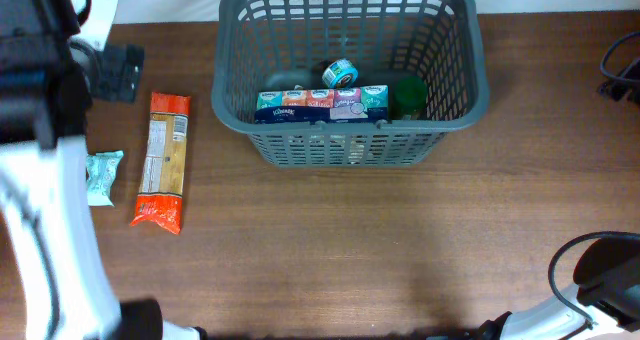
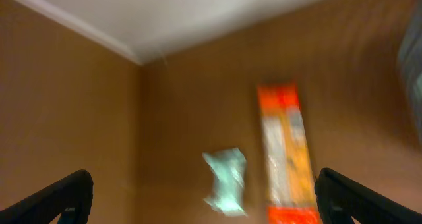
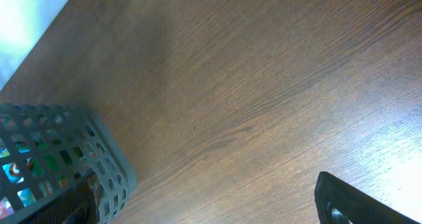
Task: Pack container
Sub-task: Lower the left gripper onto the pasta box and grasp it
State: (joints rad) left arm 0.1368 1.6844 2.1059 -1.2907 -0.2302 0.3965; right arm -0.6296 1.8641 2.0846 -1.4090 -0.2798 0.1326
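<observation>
The dark grey basket (image 1: 340,152) stands at the back middle of the wooden table. It holds a Kleenex tissue multipack (image 1: 320,104), a small round tin (image 1: 340,74) and a green item (image 1: 408,95). An orange cracker packet (image 1: 163,160) and a small teal packet (image 1: 103,176) lie on the table left of the basket. My left gripper (image 2: 204,204) is open and empty above the table, with the teal packet (image 2: 225,181) and the cracker packet (image 2: 285,151) ahead of it. The view is blurred. My right gripper (image 3: 208,207) is open and empty, with the basket's corner (image 3: 99,158) at its left.
My left arm (image 1: 40,210) runs along the table's left edge as a white blur. My left gripper's black fingers are at the back left. The right arm's base and cables (image 1: 600,280) are at the front right. A black cable (image 1: 622,68) lies at the right edge.
</observation>
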